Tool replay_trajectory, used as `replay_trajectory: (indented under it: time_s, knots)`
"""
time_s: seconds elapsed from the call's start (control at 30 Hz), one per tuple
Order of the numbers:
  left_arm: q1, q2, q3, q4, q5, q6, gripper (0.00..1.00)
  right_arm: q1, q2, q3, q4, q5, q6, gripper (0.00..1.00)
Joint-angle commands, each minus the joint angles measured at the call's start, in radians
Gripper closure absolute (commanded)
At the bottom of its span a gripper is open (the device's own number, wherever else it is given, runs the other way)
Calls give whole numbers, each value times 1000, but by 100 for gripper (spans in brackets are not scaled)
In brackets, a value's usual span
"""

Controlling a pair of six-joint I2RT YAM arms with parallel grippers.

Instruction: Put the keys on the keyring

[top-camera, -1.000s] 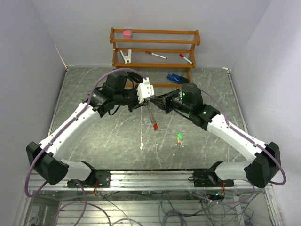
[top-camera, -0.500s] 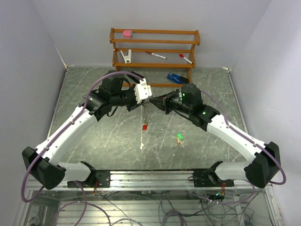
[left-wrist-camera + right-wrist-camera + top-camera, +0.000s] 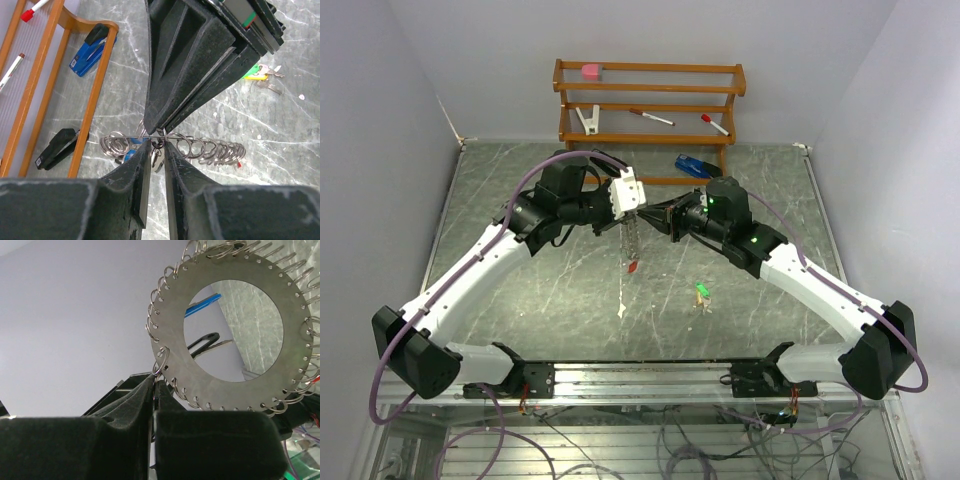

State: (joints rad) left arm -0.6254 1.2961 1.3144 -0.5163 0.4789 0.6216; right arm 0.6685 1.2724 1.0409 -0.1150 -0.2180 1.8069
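Red key [image 3: 633, 266] swung left; keyring [image 3: 170, 315] pinched in right claw [image 3: 154, 377].

The keyring [image 3: 170, 335], a flat perforated steel disc fringed with small split rings [image 3: 161, 360], was pinched at its lower-left rim by the right gripper [image 3: 155, 382], fingers pressed together. A blue object [image 3: 202, 305] showed through the central opening.

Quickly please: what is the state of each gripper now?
Left gripper: fingers slightly apart at the keyring; grip cannot be told.
Right gripper: closed, holding the keyring.
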Motion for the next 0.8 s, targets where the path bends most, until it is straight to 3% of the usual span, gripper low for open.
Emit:
replay_trajectory:
  time_s: [0.0, 0.43, 0.77]
  knots:
    - [-3, 8, 2, 45, 26, 5, 73, -3, -10, 5, 66, -15, 9, 100]
    - [-3, 9, 8, 60, 32, -14, 71, -3, -4, 2, 70, -29, 10, 100]
    - [-2, 8, 16, 68, 18, -27, 76, -3, -5, -13, 82, -35, 20, 100]
